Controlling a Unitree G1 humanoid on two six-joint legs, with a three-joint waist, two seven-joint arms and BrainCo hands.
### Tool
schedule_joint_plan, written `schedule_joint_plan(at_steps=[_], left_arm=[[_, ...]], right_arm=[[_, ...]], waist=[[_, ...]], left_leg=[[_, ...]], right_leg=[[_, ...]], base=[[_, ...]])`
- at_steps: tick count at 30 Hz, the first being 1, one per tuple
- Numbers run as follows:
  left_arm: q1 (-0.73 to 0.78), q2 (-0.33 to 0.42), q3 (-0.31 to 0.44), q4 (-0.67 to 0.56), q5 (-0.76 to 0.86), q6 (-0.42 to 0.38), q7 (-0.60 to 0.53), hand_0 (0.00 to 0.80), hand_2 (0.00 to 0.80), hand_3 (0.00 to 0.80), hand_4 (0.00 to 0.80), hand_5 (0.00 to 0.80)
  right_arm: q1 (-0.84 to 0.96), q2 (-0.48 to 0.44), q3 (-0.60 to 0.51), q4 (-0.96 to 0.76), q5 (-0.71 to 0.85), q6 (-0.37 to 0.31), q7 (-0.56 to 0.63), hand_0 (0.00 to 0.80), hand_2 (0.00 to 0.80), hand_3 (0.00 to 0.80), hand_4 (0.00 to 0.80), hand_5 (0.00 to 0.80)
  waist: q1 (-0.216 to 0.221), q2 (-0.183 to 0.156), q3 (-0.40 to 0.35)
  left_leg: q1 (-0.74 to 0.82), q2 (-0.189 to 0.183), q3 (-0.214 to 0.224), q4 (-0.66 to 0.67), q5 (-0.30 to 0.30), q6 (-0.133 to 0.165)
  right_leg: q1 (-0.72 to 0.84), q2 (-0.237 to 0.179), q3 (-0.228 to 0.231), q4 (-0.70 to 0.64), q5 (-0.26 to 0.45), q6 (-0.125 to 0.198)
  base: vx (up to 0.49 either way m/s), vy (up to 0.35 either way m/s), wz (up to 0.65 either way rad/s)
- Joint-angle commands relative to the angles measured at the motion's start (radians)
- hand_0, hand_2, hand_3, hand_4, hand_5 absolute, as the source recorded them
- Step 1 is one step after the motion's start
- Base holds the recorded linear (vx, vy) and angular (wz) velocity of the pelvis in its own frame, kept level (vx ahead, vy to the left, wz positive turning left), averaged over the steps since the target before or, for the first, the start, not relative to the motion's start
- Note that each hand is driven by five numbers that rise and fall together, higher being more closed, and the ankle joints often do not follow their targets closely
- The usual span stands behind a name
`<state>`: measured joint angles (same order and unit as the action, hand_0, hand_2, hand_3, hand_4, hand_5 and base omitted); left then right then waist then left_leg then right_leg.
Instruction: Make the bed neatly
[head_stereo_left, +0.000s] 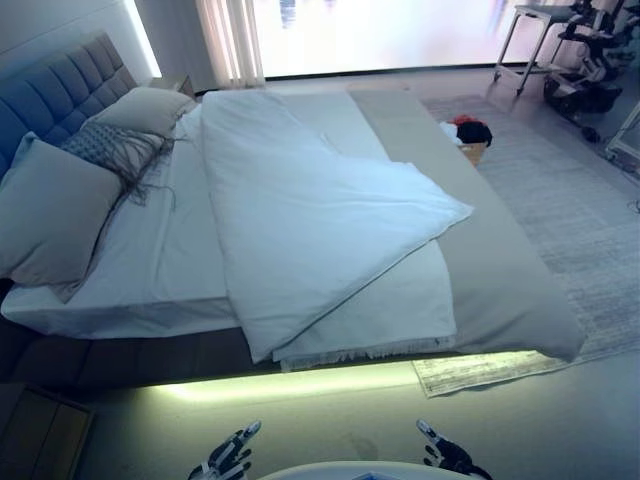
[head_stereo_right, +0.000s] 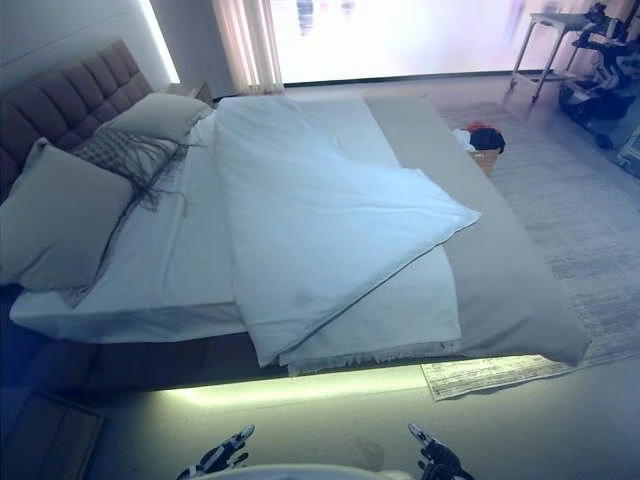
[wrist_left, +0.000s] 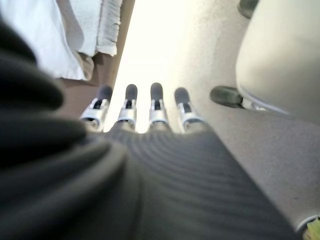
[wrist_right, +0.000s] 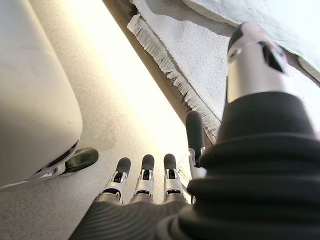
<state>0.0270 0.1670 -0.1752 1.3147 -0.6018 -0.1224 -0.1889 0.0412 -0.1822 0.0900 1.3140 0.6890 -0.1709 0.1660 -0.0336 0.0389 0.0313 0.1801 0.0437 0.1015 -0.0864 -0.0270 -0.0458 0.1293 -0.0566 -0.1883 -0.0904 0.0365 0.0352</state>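
White duvet (head_stereo_left: 310, 220) lies skewed across bed (head_stereo_left: 510, 290), one corner folded over. Left hand (head_stereo_left: 228, 455) and right hand (head_stereo_left: 445, 452) low by bedside — fingers straight, holding nothing. Risk: fringed blanket (head_stereo_left: 370, 352) beneath snags in grasp — both layers drag.

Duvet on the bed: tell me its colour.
White, plain, no pattern. The duvet shows best in the left eye view, lying askew over the bed.
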Motion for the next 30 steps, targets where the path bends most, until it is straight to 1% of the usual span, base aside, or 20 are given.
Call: schedule_joint_plan(at_steps=[1,6,11,15,16,20,21,23,24,25,26,27,28,29,30], left_arm=[[-0.07,-0.008,-0.007,0.05,0.04,0.014,-0.009,0.0,0.0,0.0,0.0,0.0],[-0.072,-0.009,-0.007,0.055,0.017,0.016,-0.054,0.0,0.0,0.0,0.0,0.0],[-0.073,-0.01,-0.009,0.047,0.01,0.009,-0.037,0.0,0.0,0.0,0.0,0.0],[-0.077,-0.009,-0.005,0.048,0.019,0.018,-0.014,0.0,0.0,0.0,0.0,0.0],[-0.079,-0.007,-0.004,0.048,0.015,0.018,-0.013,0.0,0.0,0.0,0.0,0.0],[-0.078,-0.004,-0.001,0.048,0.034,0.025,-0.005,0.0,0.0,0.0,0.0,0.0],[-0.077,-0.001,0.003,0.046,0.037,0.022,-0.006,0.0,0.0,0.0,0.0,0.0],[-0.078,0.006,0.014,0.04,0.04,0.014,-0.014,0.0,0.0,0.0,0.0,0.0],[-0.085,0.007,0.014,0.035,0.034,0.011,-0.019,0.0,0.0,0.0,0.0,0.0],[-0.089,0.008,0.016,0.031,0.03,0.009,-0.019,0.0,0.0,0.0,0.0,0.0],[-0.096,0.01,0.017,0.029,0.018,0.004,-0.024,0.0,0.0,0.0,0.0,0.0],[-0.096,0.01,0.017,0.029,0.018,0.003,-0.024,0.0,0.0,0.0,0.0,0.0],[-0.098,0.012,0.029,0.021,-0.009,-0.002,-0.025,0.0,0.0,0.0,0.0,0.0],[-0.098,0.013,0.036,0.019,-0.012,0.005,-0.024,0.0,0.0,0.0,0.0,0.0],[-0.096,0.012,0.047,0.019,-0.009,0.016,-0.021,0.0,0.0,0.0,0.0,0.0]], right_arm=[[-0.084,0.008,-0.008,0.052,0.011,-0.03,0.014,0.0,0.0,0.0,0.0,0.0],[-0.085,0.008,-0.006,0.056,0.006,-0.026,0.014,0.0,0.0,0.0,0.0,0.0],[-0.089,0.007,-0.007,0.056,0.009,-0.022,0.016,0.0,0.0,0.0,0.0,0.0],[-0.098,0.005,-0.006,0.047,0.016,-0.053,-0.01,0.0,0.0,0.0,0.0,0.0],[-0.101,0.003,-0.007,0.045,0.014,-0.05,-0.013,0.0,0.0,0.0,0.0,0.0],[-0.112,-0.002,0.011,0.049,-0.093,-0.021,-0.055,0.0,0.0,0.0,0.0,0.0],[-0.115,-0.001,0.017,0.048,-0.088,-0.013,-0.044,0.0,0.0,0.0,0.0,0.0],[-0.125,0.001,0.027,0.043,-0.066,-0.007,-0.041,0.0,0.0,0.0,0.0,0.0],[-0.134,-0.003,0.031,0.035,-0.067,0.002,-0.044,0.0,0.0,0.0,0.0,0.0],[-0.138,-0.006,0.032,0.032,-0.074,0.006,-0.045,0.0,0.0,0.0,0.0,0.0],[-0.144,-0.015,0.035,0.03,-0.086,0.003,-0.043,0.0,0.0,0.0,0.0,0.0],[-0.144,-0.015,0.035,0.03,-0.086,0.003,-0.043,0.0,0.0,0.0,0.0,0.0],[-0.143,-0.026,0.039,0.026,-0.11,-0.003,-0.081,0.0,0.0,0.0,0.0,0.0],[-0.143,-0.029,0.038,0.026,-0.114,-0.001,-0.097,0.0,0.0,0.0,0.0,0.0],[-0.143,-0.035,0.032,0.03,-0.117,0.0,-0.098,0.0,0.0,0.0,0.0,0.0]], waist=[[0.025,-0.043,0.015],[0.023,-0.043,0.015],[0.022,-0.041,0.018],[0.02,-0.04,0.025],[0.02,-0.04,0.027],[0.021,-0.042,0.034],[0.023,-0.045,0.035],[0.026,-0.057,0.041],[0.03,-0.072,0.052],[0.032,-0.079,0.059],[0.034,-0.093,0.082],[0.033,-0.092,0.079],[0.044,-0.09,0.116],[0.048,-0.085,0.125],[0.053,-0.075,0.138]], left_leg=[[-0.029,-0.071,0.006,-0.001,-0.016,0.057],[-0.026,-0.071,0.007,-0.001,-0.017,0.058],[-0.024,-0.069,0.009,-0.001,-0.017,0.058],[-0.022,-0.068,0.012,-0.001,-0.015,0.058],[-0.021,-0.068,0.012,-0.001,-0.016,0.058],[-0.017,-0.069,0.012,0.013,-0.021,0.06],[-0.016,-0.069,0.012,0.023,-0.025,0.06],[-0.036,-0.066,0.017,0.093,-0.047,0.054],[-0.077,-0.063,0.024,0.198,-0.06,0.049],[-0.107,-0.06,0.027,0.256,-0.063,0.045],[-0.189,-0.044,0.033,0.429,-0.021,0.033],[-0.196,-0.042,0.031,0.437,-0.024,0.033],[-0.325,-0.026,0.022,0.596,0.076,0.003],[-0.349,-0.019,0.025,0.596,0.095,-0.005],[-0.349,-0.001,0.045,0.512,0.11,-0.014]], right_leg=[[0.009,0.003,-0.007,0.017,-0.017,0.032],[0.01,0.005,-0.006,0.02,-0.02,0.03],[0.011,0.007,-0.004,0.02,-0.021,0.028],[0.009,0.009,0.0,0.023,-0.021,0.027],[0.009,0.01,0.001,0.023,-0.022,0.026],[0.009,0.013,0.01,0.03,-0.027,0.021],[0.011,0.014,0.014,0.031,-0.028,0.018],[0.009,0.015,0.018,0.043,-0.035,0.005],[0.002,0.008,0.016,0.062,-0.037,-0.007],[-0.004,0.005,0.014,0.073,-0.037,-0.014],[-0.01,-0.001,0.014,0.093,-0.043,-0.038],[-0.014,0.001,0.013,0.095,-0.043,-0.038],[-0.011,0.009,0.024,0.119,-0.051,-0.062],[-0.007,0.014,0.029,0.124,-0.053,-0.062],[0.008,0.02,0.038,0.126,-0.065,-0.054]], base=[[0.0,0.0,0.0],[0.0,0.0,0.0],[0.0,0.0,0.0],[0.0,0.0,0.0],[0.008,-0.039,0.0],[0.029,-0.046,-0.01],[0.063,-0.077,0.0],[0.03,-0.091,-0.01],[0.003,-0.094,-0.02],[-0.03,-0.111,-0.03],[-0.025,-0.07,-0.05],[-0.026,-0.073,-0.1],[0.02,-0.017,-0.07],[0.099,0.021,0.02],[0.205,0.112,0.09]])
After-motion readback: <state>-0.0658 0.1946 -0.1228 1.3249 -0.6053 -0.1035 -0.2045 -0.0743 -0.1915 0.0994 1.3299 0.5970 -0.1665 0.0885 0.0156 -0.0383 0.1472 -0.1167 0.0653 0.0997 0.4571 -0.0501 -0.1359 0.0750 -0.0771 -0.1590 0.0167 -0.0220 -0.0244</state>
